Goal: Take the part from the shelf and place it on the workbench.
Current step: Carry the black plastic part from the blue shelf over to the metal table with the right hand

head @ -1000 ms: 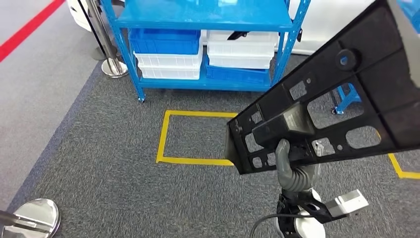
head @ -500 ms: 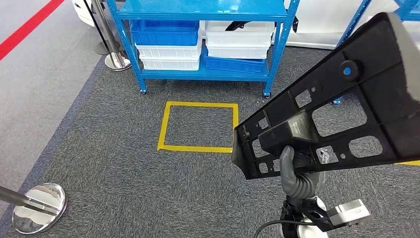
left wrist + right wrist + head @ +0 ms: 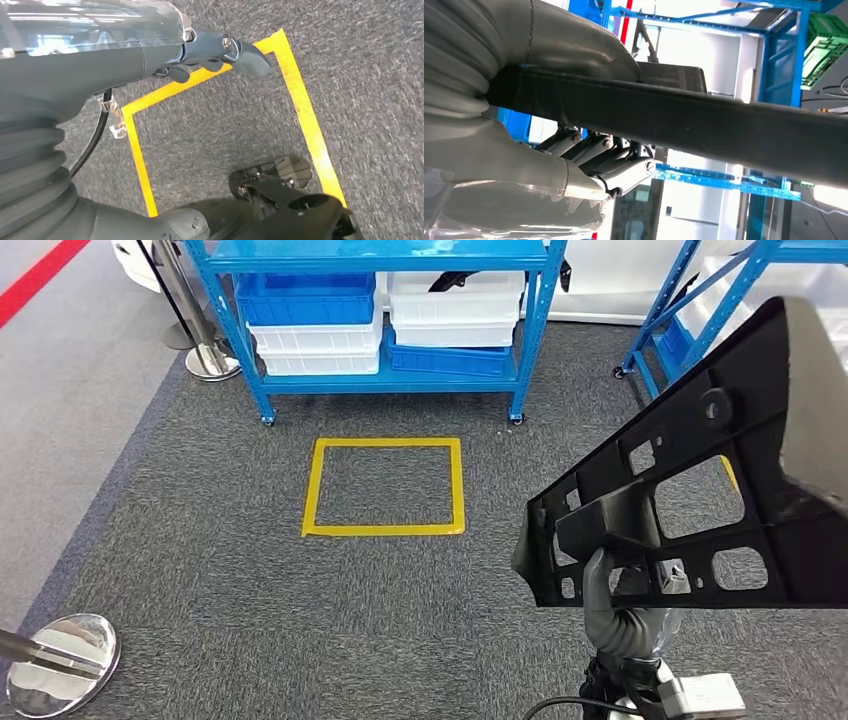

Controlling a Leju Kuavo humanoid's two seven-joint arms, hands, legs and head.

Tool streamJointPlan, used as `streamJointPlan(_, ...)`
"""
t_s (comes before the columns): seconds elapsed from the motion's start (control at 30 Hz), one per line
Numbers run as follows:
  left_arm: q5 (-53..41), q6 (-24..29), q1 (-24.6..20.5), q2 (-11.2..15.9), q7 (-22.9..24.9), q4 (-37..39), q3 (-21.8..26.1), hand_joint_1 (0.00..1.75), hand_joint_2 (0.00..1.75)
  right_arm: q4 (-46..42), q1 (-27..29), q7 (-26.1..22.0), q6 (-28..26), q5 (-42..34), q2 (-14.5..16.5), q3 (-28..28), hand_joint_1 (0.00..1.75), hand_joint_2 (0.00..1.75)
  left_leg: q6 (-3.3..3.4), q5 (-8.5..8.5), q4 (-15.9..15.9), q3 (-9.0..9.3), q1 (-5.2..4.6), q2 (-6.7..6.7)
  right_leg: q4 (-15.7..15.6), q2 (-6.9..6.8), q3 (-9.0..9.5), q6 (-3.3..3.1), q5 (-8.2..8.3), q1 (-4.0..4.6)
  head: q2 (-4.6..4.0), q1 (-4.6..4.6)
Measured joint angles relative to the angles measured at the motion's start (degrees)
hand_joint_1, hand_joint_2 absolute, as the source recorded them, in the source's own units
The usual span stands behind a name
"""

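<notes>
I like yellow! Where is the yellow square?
In the head view, the yellow tape square lies on the grey carpet before the blue shelf, left of the black part.

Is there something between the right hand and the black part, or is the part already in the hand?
Nothing visible stands between them. The right hand already grips the black part from below, above the grey carpet. The workbench is not in view, so that path cannot be judged.

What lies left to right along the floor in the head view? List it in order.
Stanchion base → yellow tape square → black part held by the right hand.
</notes>
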Motion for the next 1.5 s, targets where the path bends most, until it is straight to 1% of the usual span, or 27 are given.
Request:
streamJointPlan(0.07,0.0,0.0,-0.1,-0.1,0.0,0.0,0.0,0.00,1.75,-0.3,0.2,0.0,-0.4,0.0,0.0,-0.5,1.75,1.75,0.69,0.64,-0.9,0.08,0.37,1.14,3.3,-0.95,-1.73,0.71,-2.19,-0.06,0.00,0.30)
streamJointPlan(0.13,-0.1,0.0,-0.1,-0.1,0.0,0.0,0.0,0.00,1.75,-0.4,0.5,0.0,-0.7,-0.2,0.0,-1.0,1.75,1.75,0.96,0.87,-1.0,-0.18,0.35,2.20,10.3,-1.90,-5.27,1.48,-5.77,-0.51,0.00,0.59)
streamJointPlan(0.2,-0.1,-0.1,0.0,-0.1,0.0,0.0,0.0,0.00,1.75,-0.4,1.1,-0.1,-0.7,-0.4,0.0,-1.5,1.75,1.75,0.86,0.89,-0.8,-0.45,0.40,3.23,14.9,-2.18,-7.54,2.15,-6.78,-1.02,0.00,0.63)
streamJointPlan(0.23,-0.1,-0.2,0.0,-0.2,-0.1,0.0,0.0,0.00,1.75,-0.4,1.3,-0.1,-0.7,-0.4,0.0,-1.7,1.75,1.75,0.74,0.83,-0.7,-0.52,0.47,3.75,14.1,-2.43,-7.09,2.43,-5.63,-1.27,0.01,0.65)
streamJointPlan(0.3,-0.1,-0.2,-0.1,-0.2,-0.1,0.0,0.0,0.00,1.75,-0.4,1.5,-0.1,-0.7,-0.4,0.0,-1.9,1.75,1.75,0.20,0.48,-0.1,-0.56,0.65,4.74,7.3,-3.93,-3.58,2.85,-1.89,-1.65,0.00,0.69)
streamJointPlan(0.33,-0.1,-0.2,-0.1,-0.3,-0.2,0.0,0.0,0.00,1.75,-0.4,1.5,-0.1,-0.7,-0.4,0.0,-2.0,1.75,1.75,-0.24,0.19,0.3,-0.62,0.58,5.15,3.9,-4.89,-1.87,2.75,-0.59,-1.57,0.00,0.77)
streamJointPlan(0.4,-0.1,-0.2,-0.1,-0.2,-0.2,0.0,0.0,0.00,1.75,-0.5,1.6,-0.2,-0.7,-0.4,0.0,-2.1,1.75,1.75,-1.12,-0.21,0.9,-0.70,0.31,5.87,0.7,-5.79,-0.53,1.92,0.08,-1.27,0.00,0.77)
streamJointPlan(0.47,-0.1,-0.2,-0.2,-0.2,-0.2,0.0,0.0,0.00,1.75,-0.6,1.8,-0.2,-0.7,-0.5,0.0,-2.1,1.75,1.75,-1.84,-0.26,0.9,-0.62,0.31,6.60,0.7,-4.76,-0.92,0.79,0.18,-1.04,0.00,0.66)
streamJointPlan(0.53,-0.1,-0.2,-0.3,-0.2,-0.2,0.0,0.0,0.00,1.75,-0.7,1.8,-0.3,-0.6,-0.5,0.0,-2.2,1.75,1.75,-2.44,-1.42,2.0,-1.06,0.60,5.64,0.6,-3.82,-1.20,-0.07,0.53,-1.04,0.00,0.55)
streamJointPlan(0.57,-0.1,-0.2,-0.3,-0.2,-0.2,0.0,0.0,0.00,1.75,-0.8,1.8,-0.3,-0.6,-0.6,0.0,-2.2,1.75,1.75,-2.59,-2.91,4.0,-1.91,0.69,4.56,0.5,-3.40,-1.31,-0.47,0.73,-1.07,0.00,0.43)
streamJointPlan(0.63,0.0,-0.2,-0.3,-0.2,-0.2,0.0,0.0,0.00,1.75,-0.8,1.8,-0.3,-0.5,-0.5,0.0,-2.2,1.75,1.75,-2.52,-6.91,11.2,-4.99,0.65,2.54,0.5,-2.50,-1.60,-1.00,0.97,-0.86,0.00,0.25)
streamJointPlan(0.7,-0.1,-0.2,-0.3,-0.2,-0.1,0.0,-0.1,0.00,1.75,-0.8,2.0,-0.4,-0.5,-0.4,0.0,-2.2,1.75,1.75,-2.19,-8.71,17.0,-7.51,0.52,1.99,0.5,-1.25,-1.84,-1.26,1.12,-0.45,0.00,0.20)
streamJointPlan(0.73,-0.2,-0.2,-0.2,-0.2,0.0,0.0,-0.1,0.00,1.75,-0.9,2.1,-0.5,-0.5,-0.2,0.0,-2.2,1.75,1.75,-1.87,-7.88,16.8,-7.40,0.43,1.87,0.6,-0.50,-1.88,-1.32,1.16,-0.24,0.01,0.19)
streamJointPlan(0.77,-0.3,-0.2,-0.1,-0.2,0.1,0.0,-0.1,0.00,1.75,-0.9,2.2,-0.6,-0.5,0.0,0.0,-2.2,1.75,1.75,-1.45,-6.12,14.6,-6.32,0.30,1.63,0.6,0.26,-1.85,-1.34,1.18,-0.08,0.01,0.18)
streamJointPlan(0.83,-0.6,-0.2,0.0,-0.1,0.2,0.0,-0.2,0.00,1.75,-1.1,2.3,-0.7,-0.5,0.5,0.0,-2.2,1.75,1.75,-0.29,-2.25,7.0,-2.87,0.04,-0.41,0.7,1.60,-1.80,-1.25,1.26,0.11,0.00,0.21)
streamJointPlan(0.9,-0.8,-0.2,0.0,0.0,0.3,0.0,-0.2,0.00,1.75,-1.3,2.3,-0.8,-0.5,1.0,0.0,-2.2,1.75,1.75,0.35,-0.95,2.3,-0.82,-0.19,-2.33,0.8,2.70,-2.12,-0.83,1.50,-0.01,0.00,0.20)
streamJointPlan(0.93,-0.9,-0.2,0.0,0.1,0.3,0.0,-0.3,0.00,1.75,-1.3,2.3,-0.8,-0.6,1.1,0.0,-2.2,1.75,1.75,0.43,-1.10,1.8,-0.59,-0.29,-2.45,0.8,3.22,-2.36,-0.49,1.69,-0.14,-0.01,0.17)
streamJointPlan(1.0,-1.3,-0.2,-0.1,-0.1,0.5,0.0,-0.3,0.00,1.75,-1.5,2.5,-0.9,-0.6,1.5,0.0,-2.3,1.75,1.75,0.61,-0.69,1.0,-0.35,-0.27,-1.27,0.8,3.75,-2.72,0.26,1.96,-0.30,0.00,0.11)
streamJointPlan(1.07,-1.5,-0.2,-0.2,-0.3,0.6,0.0,-0.3,0.00,1.75,-1.8,2.5,-0.9,-0.6,2.0,0.0,-2.5,1.75,1.75,1.10,-0.04,0.1,-0.11,0.03,0.18,2.9,1.70,-3.88,0.79,0.43,-0.08,0.01,0.39)
streamJointPlan(1.13,-1.7,-0.2,-0.1,-0.4,0.7,0.0,-0.3,0.00,1.75,-1.9,2.4,-0.9,-0.6,2.4,0.0,-2.5,1.75,1.75,1.39,0.21,-0.3,-0.14,0.07,1.61,9.0,-1.13,-6.87,1.18,-3.08,-0.16,0.01,0.69)
streamJointPlan(1.17,-1.8,-0.2,-0.1,-0.4,0.7,0.0,-0.3,0.00,1.75,-1.9,2.4,-0.9,-0.7,2.6,0.0,-2.5,1.75,1.75,1.41,0.22,-0.2,-0.23,0.02,2.35,12.5,-1.75,-8.53,1.40,-4.56,-0.34,0.01,0.73)
streamJointPlan(1.23,-1.9,-0.3,-0.1,-0.4,0.7,0.0,-0.3,0.00,1.75,-1.9,2.5,-0.8,-1.2,3.4,0.0,-2.5,1.75,1.75,1.34,0.16,-0.1,-0.32,0.00,3.80,15.1,-2.33,-9.61,1.80,-4.68,-0.73,0.00,0.74)
streamJointPlan(1.27,-2.0,-0.4,-0.1,-0.4,0.7,0.0,-0.3,0.00,1.75,-1.9,2.5,-0.7,-1.6,4.0,0.0,-2.6,1.75,1.75,1.23,0.09,-0.1,-0.31,0.02,4.49,13.4,-2.67,-8.55,1.95,-3.33,-0.91,0.00,0.75)
streamJointPlan(1.33,-2.3,-0.6,-0.2,-0.5,0.8,0.0,-0.3,0.00,1.75,-2.1,2.4,-0.7,-2.3,5.1,-0.3,-2.7,1.75,1.75,0.76,-0.22,0.2,-0.20,-0.05,5.65,6.0,-4.89,-4.36,2.02,-0.17,-1.00,0.00,0.77)
streamJointPlan(1.4,-2.5,-0.8,-0.3,-0.6,0.9,0.0,-0.3,0.00,1.75,-2.6,2.3,-0.5,-2.9,5.7,-0.5,-3.0,1.75,1.75,0.04,-0.69,0.6,-0.08,-0.37,6.54,1.2,-6.67,-1.80,1.47,1.04,-0.71,0.00,0.58)
streamJointPlan(1.43,-2.5,-0.9,-0.3,-0.5,0.9,0.0,-0.3,0.00,1.75,-2.9,2.2,-0.4,-3.1,5.9,-0.7,-3.2,1.75,1.75,-0.30,-0.85,0.7,-0.01,-0.53,6.97,0.7,-6.76,-1.68,1.08,0.90,-0.53,0.00,0.46)
streamJointPlan(1.5,-2.5,-1.1,-0.4,-0.5,0.9,0.0,-0.3,0.00,1.75,-3.5,2.3,0.1,-3.5,6.2,-1.3,-3.8,1.75,1.75,-0.94,-1.14,0.8,0.13,-0.44,7.73,0.6,-5.38,-1.86,0.27,1.15,-0.51,0.00,0.27)
